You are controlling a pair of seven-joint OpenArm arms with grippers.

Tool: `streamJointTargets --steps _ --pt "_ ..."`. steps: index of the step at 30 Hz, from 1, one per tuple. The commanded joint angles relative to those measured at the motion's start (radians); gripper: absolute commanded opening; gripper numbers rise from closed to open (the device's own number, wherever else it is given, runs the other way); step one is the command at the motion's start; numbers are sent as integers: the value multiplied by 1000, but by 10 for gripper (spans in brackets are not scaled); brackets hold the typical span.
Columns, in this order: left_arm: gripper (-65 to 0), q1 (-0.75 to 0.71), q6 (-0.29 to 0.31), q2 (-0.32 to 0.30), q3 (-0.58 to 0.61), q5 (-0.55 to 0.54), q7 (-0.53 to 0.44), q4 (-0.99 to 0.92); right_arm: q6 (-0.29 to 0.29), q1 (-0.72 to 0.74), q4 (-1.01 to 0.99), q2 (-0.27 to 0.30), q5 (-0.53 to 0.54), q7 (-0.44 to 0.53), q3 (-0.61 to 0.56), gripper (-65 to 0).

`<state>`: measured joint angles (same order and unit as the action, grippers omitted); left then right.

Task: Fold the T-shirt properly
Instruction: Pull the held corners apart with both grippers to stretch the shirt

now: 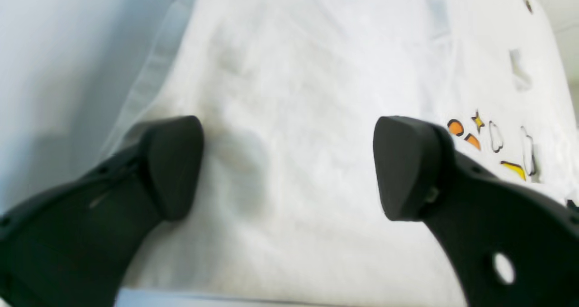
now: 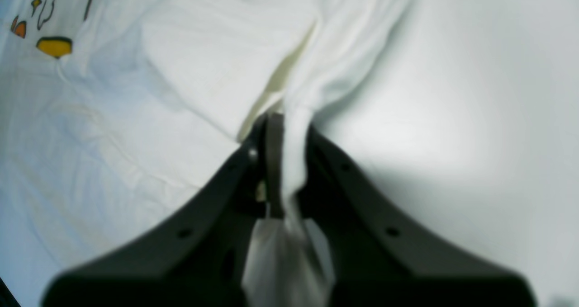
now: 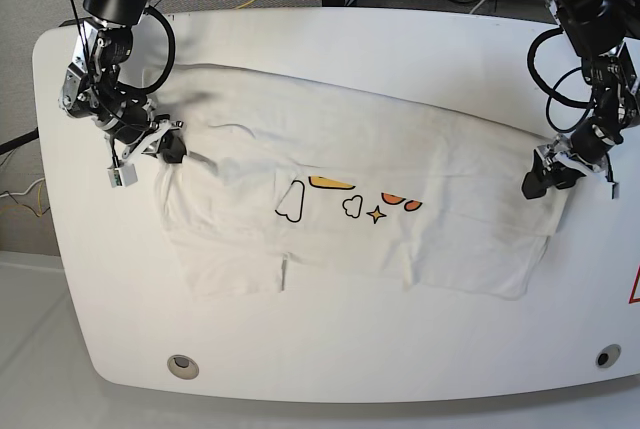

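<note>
The white table (image 3: 330, 349) carries the spread, partly folded T-shirt (image 3: 440, 239).

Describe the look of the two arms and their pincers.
Both arms are black and silver jointed links with looping black cables. The left pincer has matte black, rounded, paddle-shaped fingers; one finger has a round hole. The right pincer has the same black fingers, with small screw holes.

Two black jointed arms with silver metal links and looped black cables. The left gripper (image 1: 289, 167) has matte black, rounded, paddle-shaped fingers (image 1: 174, 164), each shank pierced by small screw holes.
</note>
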<state>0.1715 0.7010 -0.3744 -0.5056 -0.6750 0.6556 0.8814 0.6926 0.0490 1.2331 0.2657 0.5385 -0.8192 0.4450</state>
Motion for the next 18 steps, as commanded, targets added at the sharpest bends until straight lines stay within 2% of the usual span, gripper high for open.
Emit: streamJointTargets --steps 1,6,10,12,14,18 --pt "-184 4 -3 -7 15 8 44 -14 6 10 10 16 -6 1 2 -650" --pt "-252 4 -9 -10 18 11 39 -21 6 9 11 16 -6 1 3 -650" --pt "-251 7 -16 -14 21 27 20 -25 6 11 12 17 -6 2 3 -650" --pt "-126 13 -37 -22 24 95 -20 -19 6 10 10 19 -7 -1 3 -650" --pt "-94 15 -42 -26 23 122 -33 -16 6 9 10 18 -6 1 4 -650" --pt "-80 15 -43 -30 19 155 -44 -9 6 10 7 18 -7 0 3 -650"
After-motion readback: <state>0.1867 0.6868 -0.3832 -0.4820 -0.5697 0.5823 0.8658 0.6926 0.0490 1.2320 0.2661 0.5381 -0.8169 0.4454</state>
